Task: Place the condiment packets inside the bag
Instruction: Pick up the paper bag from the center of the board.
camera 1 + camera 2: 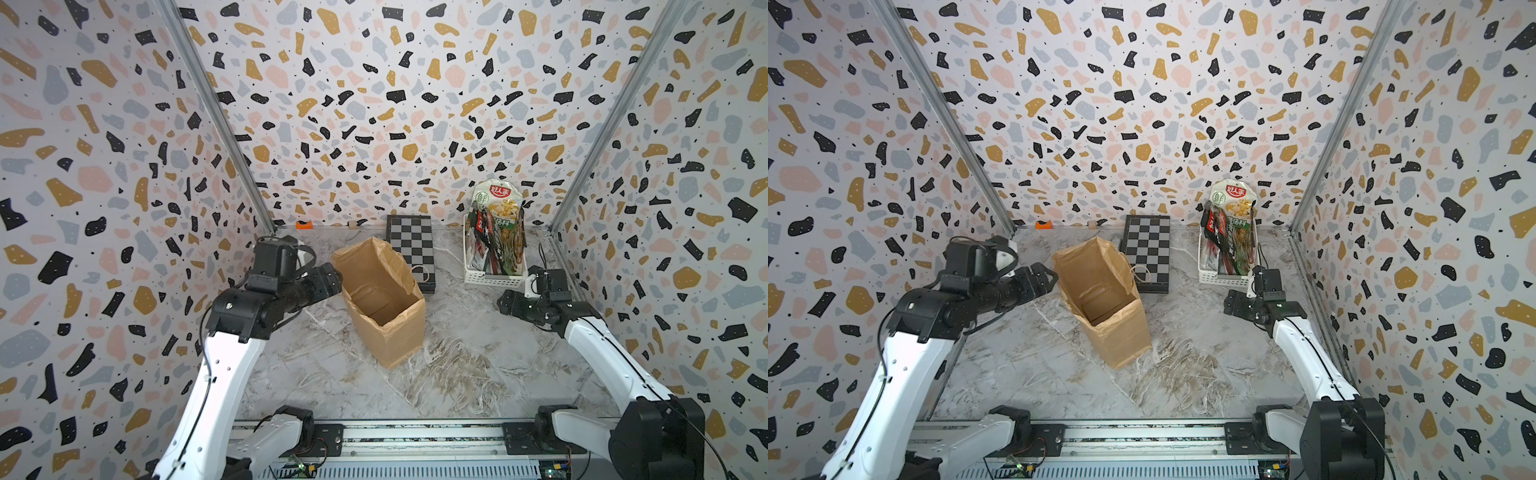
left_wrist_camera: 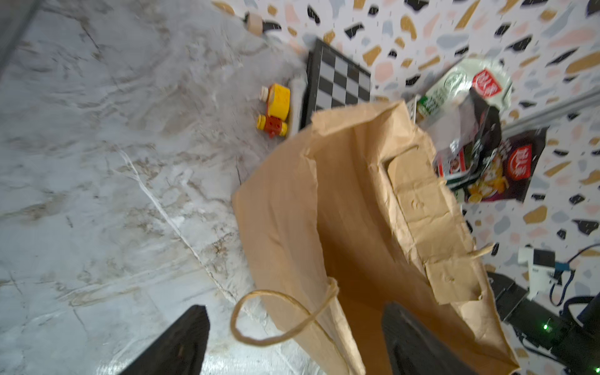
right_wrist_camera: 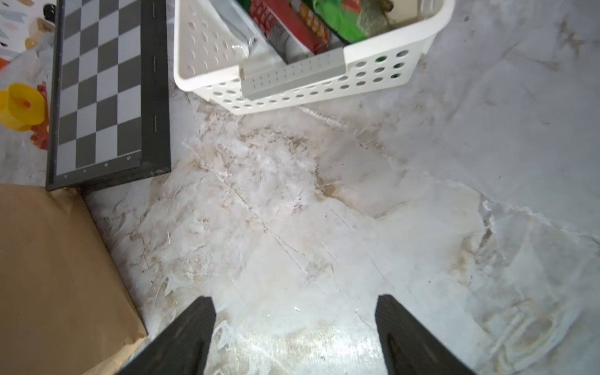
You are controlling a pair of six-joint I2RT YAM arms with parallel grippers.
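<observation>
While the condiment packets [image 1: 496,232] stand in the basket [image 1: 494,280] at the far right corner of the tabletop [image 1: 457,365] and the bag [image 1: 382,299] gapes empty at its middle, the left gripper [image 2: 293,310] and right gripper [image 3: 295,300] both hang spread and empty, so the first pick seems due: the right reaching into the basket.

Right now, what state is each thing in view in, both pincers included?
bag: upright, mouth open, no packets visible inside
condiment packets: standing in the basket, none bagged yet
basket: upright on the table, filled with packets
chessboard: lying flat behind the bag
left pincer: open, at the bag's rim, gripping nothing
right pincer: open, empty, over bare table
</observation>
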